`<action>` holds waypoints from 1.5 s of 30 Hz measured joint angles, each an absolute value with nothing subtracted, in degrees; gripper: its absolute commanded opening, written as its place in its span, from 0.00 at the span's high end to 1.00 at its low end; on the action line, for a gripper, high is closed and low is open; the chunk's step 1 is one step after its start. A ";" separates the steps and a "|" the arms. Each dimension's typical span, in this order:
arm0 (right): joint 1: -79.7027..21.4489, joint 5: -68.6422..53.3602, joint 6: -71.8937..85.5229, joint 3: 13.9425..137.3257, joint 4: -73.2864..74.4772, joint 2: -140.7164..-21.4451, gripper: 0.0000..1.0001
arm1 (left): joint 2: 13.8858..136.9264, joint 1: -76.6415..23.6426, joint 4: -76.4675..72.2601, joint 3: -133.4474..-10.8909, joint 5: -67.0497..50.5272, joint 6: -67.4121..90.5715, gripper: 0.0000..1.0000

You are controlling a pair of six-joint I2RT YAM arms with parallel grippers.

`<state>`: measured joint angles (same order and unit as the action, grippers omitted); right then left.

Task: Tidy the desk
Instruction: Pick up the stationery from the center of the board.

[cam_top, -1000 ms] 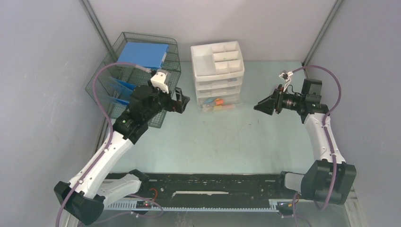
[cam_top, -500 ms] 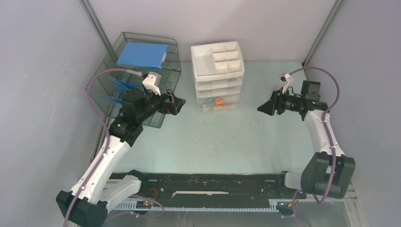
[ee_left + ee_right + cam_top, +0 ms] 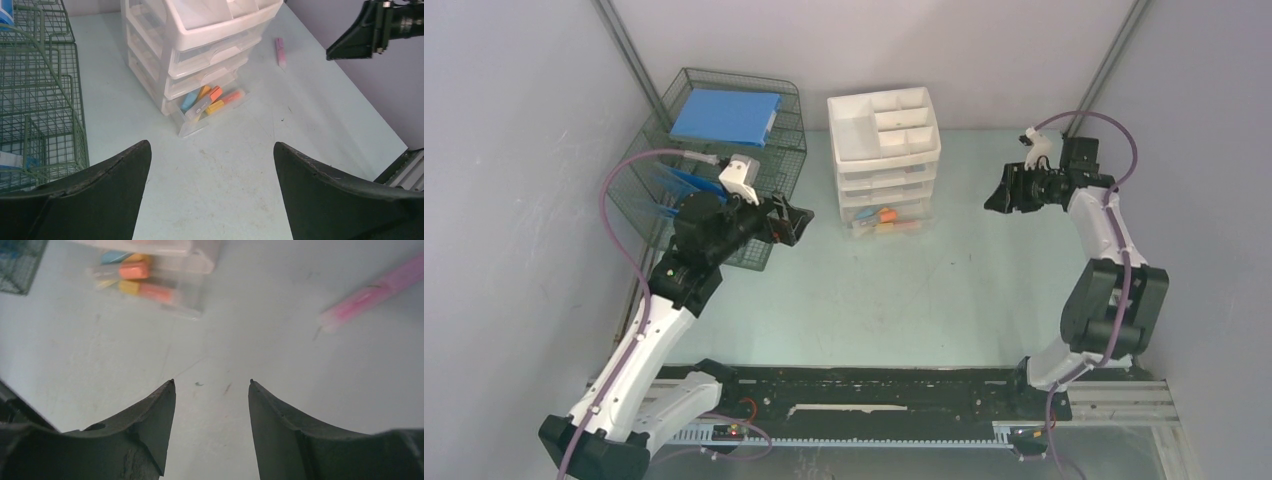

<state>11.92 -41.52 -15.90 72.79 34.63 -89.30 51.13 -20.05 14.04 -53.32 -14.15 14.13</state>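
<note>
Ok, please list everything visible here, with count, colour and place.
desk: one, pale green, under everything.
drawer unit: one, white, back centre, bottom drawer open.
markers: several, orange, yellow, blue, in that open drawer.
pink marker: one, on the desk, right of the drawer unit.
wire basket: one, green, back left.
box: one, blue, atop the wire basket.
left tool: one, black, open, beside the wire basket.
right tool: one, black, open, near the pink marker.

Free: middle tabletop [image 3: 904, 300] bare between left claw [image 3: 211, 145] and right claw [image 3: 211, 381], down to front rail [image 3: 874, 385] | Blocked, far left: wire rack [image 3: 789, 150] | Blocked, far centre: drawer unit [image 3: 884, 140], bottom drawer [image 3: 210, 107] jutting forward | Lane: narrow strip between rack and unit | Low obstacle: pink marker [image 3: 280, 52] flat on tabletop right of unit
</note>
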 measured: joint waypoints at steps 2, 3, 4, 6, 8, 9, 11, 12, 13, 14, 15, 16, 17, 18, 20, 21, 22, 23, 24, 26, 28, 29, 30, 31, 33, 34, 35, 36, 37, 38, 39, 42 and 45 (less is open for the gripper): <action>11.92 -38.72 -15.49 76.75 35.90 -93.14 0.36 | 50.63 -20.01 14.02 -53.32 -14.15 14.13 0.00; 11.92 -37.41 -15.16 78.87 36.51 -95.13 0.35 | 50.52 -19.94 14.02 -53.32 -14.15 14.13 0.00; 11.92 -36.23 -14.92 80.75 37.08 -97.06 0.35 | 50.46 -19.84 14.00 -53.32 -14.17 14.13 0.00; 11.92 -33.87 -14.17 84.42 38.06 -100.86 0.35 | 50.46 -19.62 14.00 -53.32 -14.15 14.13 0.00; 11.92 -31.57 -13.32 87.26 38.70 -104.25 0.34 | 50.46 -19.38 14.00 -53.30 -14.15 14.13 0.00; 11.92 -30.41 -12.88 88.49 38.92 -105.80 0.34 | 50.46 -19.27 13.98 -53.30 -14.15 14.13 0.00; 11.86 -28.21 -12.05 90.63 39.27 -108.44 0.33 | 50.46 -19.05 13.98 -53.30 -14.15 14.15 0.00; 11.77 -26.50 -11.38 92.25 39.46 -110.32 0.32 | 50.46 -18.92 13.98 -53.30 -14.15 14.15 0.00; 11.60 -25.76 -11.11 92.79 39.38 -111.04 0.32 | 50.46 -18.79 13.98 -53.30 -14.15 14.15 0.00; 11.42 -24.29 -10.61 93.71 39.51 -112.22 0.31 | 50.46 -18.63 13.96 -53.30 -14.15 14.15 0.00; 11.20 -22.94 -10.02 94.67 39.55 -113.36 0.31 | 50.46 -18.50 13.96 -53.28 -14.15 14.17 0.00; 10.98 -21.71 -9.63 95.46 39.53 -114.28 0.30 | 50.46 -18.37 13.91 -53.23 -14.15 14.17 0.00; 10.66 -20.08 -8.93 96.53 39.46 -115.50 0.30 | 50.46 -18.22 13.89 -53.23 -14.15 14.20 0.00; 10.41 -18.46 -8.29 97.38 39.31 -116.57 0.29 | 50.46 -18.13 13.89 -53.23 -14.15 14.24 0.00; 9.85 -15.27 -6.90 98.74 39.03 -118.50 0.28 | 50.46 -17.91 13.82 -53.23 -14.17 14.59 0.00; 9.54 -13.72 -6.13 99.39 38.94 -119.35 0.27 | 50.46 -17.80 13.82 -53.23 -14.17 14.61 0.00; 9.17 -12.10 -5.48 100.20 38.79 -120.31 0.27 | 50.46 -17.74 13.80 -53.23 -14.17 14.61 0.00; 8.82 -10.55 -4.78 101.10 38.74 -121.30 0.27 | 50.46 -17.63 13.82 -53.23 -14.17 14.63 0.00; 8.58 -9.50 -4.34 101.65 38.48 -122.04 0.27 | 50.46 -17.56 13.80 -53.23 -14.17 14.63 0.00; 8.16 -7.22 -3.20 103.18 38.28 -123.81 0.27 | 50.46 -17.37 13.80 -53.23 -14.20 14.72 0.00; 8.08 -5.82 -2.17 104.20 38.09 -125.19 0.28 | 50.46 -17.17 13.78 -53.23 -14.20 15.00 0.00; 8.01 -5.26 -1.50 104.79 38.00 -125.97 0.28 | 50.46 -17.08 13.78 -53.23 -14.20 15.03 0.00; 7.94 -4.95 -1.06 105.01 37.87 -126.37 0.29 | 50.46 -17.02 13.78 -53.23 -14.20 15.03 0.00; 7.81 -4.47 -0.45 105.41 37.89 -126.96 0.29 | 50.46 -16.95 13.78 -53.23 -14.22 15.05 0.00; 7.68 -3.66 0.43 105.82 37.78 -127.68 0.29 | 50.48 -16.86 13.74 -53.23 -14.24 15.05 0.00; 7.60 -3.25 0.75 105.97 37.78 -128.03 0.30 | 50.48 -16.82 13.72 -53.21 -14.24 15.07 0.00; 7.44 -2.76 1.19 106.26 37.78 -128.38 0.30 | 50.48 -16.78 13.58 -53.17 -14.26 15.07 0.00; 7.35 -2.46 1.48 106.30 37.60 -128.60 0.31 | 50.50 -16.73 13.47 -53.17 -14.31 15.09 0.00; 7.27 -1.74 1.89 106.34 37.36 -128.77 0.31 | 50.52 -16.71 13.34 -53.17 -14.33 15.09 0.00; 7.16 -1.21 2.13 106.34 37.28 -128.86 0.32 | 50.54 -16.69 13.19 -53.17 -14.37 15.11 0.00; 7.07 -0.56 2.50 106.37 37.15 -128.97 0.33 | 50.54 -16.69 13.08 -53.17 -14.39 15.14 0.00; 6.96 0.69 3.36 106.74 36.77 -129.56 0.35 | 50.59 -16.58 12.75 -53.17 -14.59 15.22 0.00; 6.92 1.39 4.19 108.22 36.60 -130.98 0.39 | 50.61 -16.51 12.51 -53.17 -14.92 15.53 0.00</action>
<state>6.92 1.39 4.19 108.22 36.60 -130.98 50.61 -16.51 12.51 -53.17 -14.92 15.53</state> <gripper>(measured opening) 0.643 0.996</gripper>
